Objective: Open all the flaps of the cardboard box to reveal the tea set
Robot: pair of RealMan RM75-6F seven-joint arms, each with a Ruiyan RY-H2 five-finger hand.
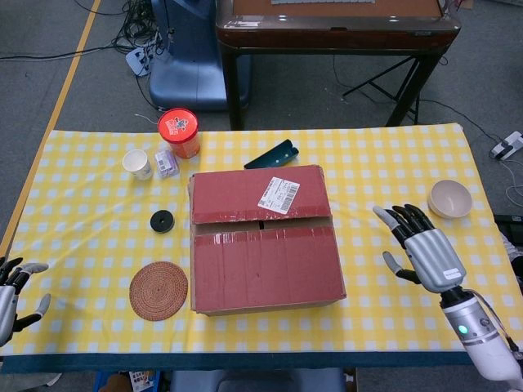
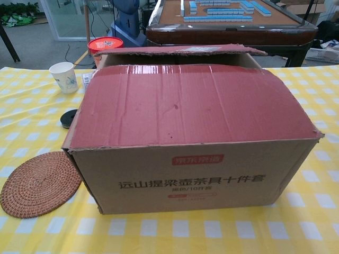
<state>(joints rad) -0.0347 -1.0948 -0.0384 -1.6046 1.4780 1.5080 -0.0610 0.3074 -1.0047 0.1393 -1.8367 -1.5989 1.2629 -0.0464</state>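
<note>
**Box shut, our hands open**

Yellow checked cloth covers the table (image 1: 392, 163), and mid-table sits the cardboard box (image 1: 265, 241), both red top flaps down. We judge them stiff but light, best lifted at the centre seam (image 1: 261, 224), gently, since a tea set inside would be fragile. Our right hand (image 1: 425, 249) hovers beside the box, fingers spread, holding nothing; our left hand (image 1: 12, 290) waits at the near-left table edge, likewise empty. Around the box: woven coaster (image 1: 158, 290), paper cup (image 1: 137, 164), red canister (image 1: 180, 133), bowl (image 1: 450, 198).
</note>
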